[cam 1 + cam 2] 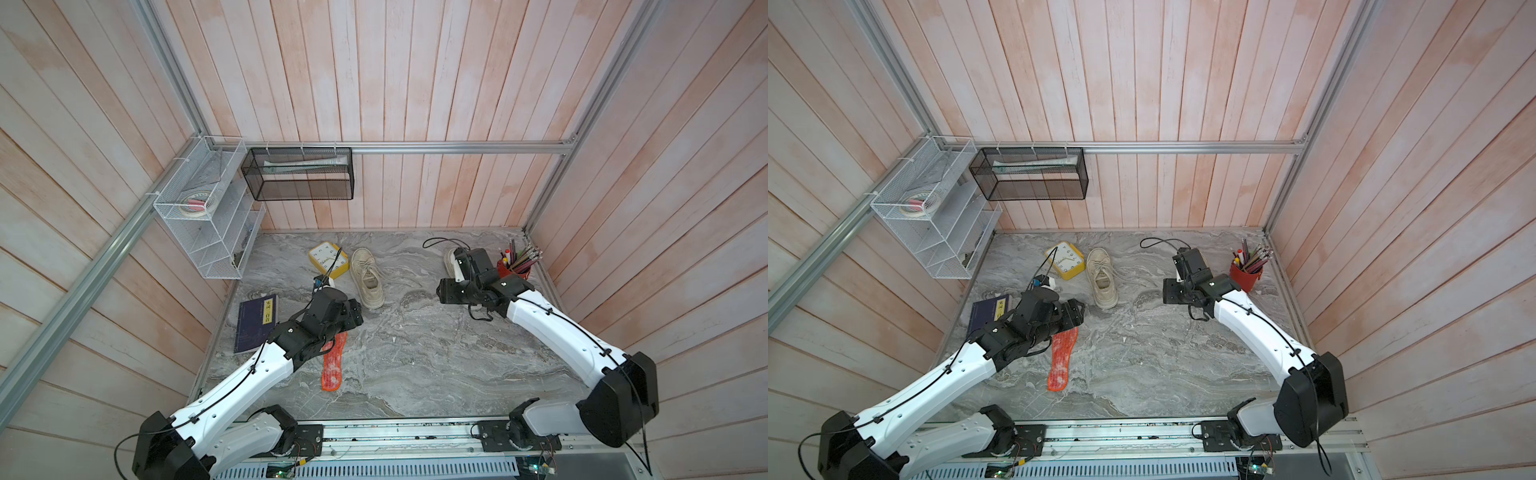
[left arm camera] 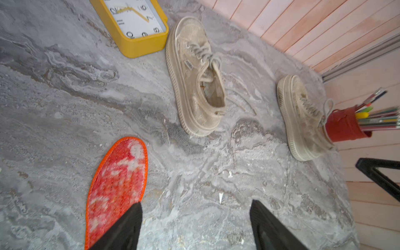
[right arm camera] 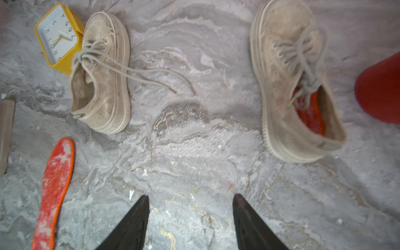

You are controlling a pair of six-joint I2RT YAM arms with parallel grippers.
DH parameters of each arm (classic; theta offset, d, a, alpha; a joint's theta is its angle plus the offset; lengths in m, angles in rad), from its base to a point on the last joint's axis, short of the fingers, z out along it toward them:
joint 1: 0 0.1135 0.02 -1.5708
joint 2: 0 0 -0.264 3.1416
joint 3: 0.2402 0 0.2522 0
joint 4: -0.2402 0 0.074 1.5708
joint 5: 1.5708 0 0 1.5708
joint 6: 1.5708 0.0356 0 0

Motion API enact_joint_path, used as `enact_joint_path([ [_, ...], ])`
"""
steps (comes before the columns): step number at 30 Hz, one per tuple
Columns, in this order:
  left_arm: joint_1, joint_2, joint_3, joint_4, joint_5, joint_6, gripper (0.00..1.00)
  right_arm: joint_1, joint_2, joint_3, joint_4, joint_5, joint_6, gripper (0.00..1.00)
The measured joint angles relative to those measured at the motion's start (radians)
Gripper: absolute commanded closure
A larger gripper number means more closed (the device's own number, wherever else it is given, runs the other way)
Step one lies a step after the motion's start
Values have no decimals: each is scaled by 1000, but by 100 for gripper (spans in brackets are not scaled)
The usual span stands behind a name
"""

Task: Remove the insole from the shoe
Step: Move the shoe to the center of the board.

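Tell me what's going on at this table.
The job here is getting insoles out of shoes. One orange-red fabric insole lies flat on the grey marbled table, right by the left gripper, which is open and empty. The beige lace-up shoe next to the yellow square clock looks empty. The other beige shoe, by the red pencil cup, has an orange insole inside it. The right gripper hangs open and empty near that shoe, not touching it.
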Motion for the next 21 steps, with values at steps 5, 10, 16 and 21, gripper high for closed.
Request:
enact_joint_path([
  [5, 8, -11, -26, 84, -16, -6, 19, -107, 107, 89, -37, 4, -102, 45],
  [10, 20, -11, -27, 124, -20, -6, 20, -200, 243, 155, -85, 16, -166, 44],
  [16, 31, -11, -34, 150, -19, -6, 20, -249, 341, 174, -102, 28, -204, 46],
  [21, 42, -5, -36, 153, -8, -9, 20, -256, 429, 224, -97, 19, -225, 56],
])
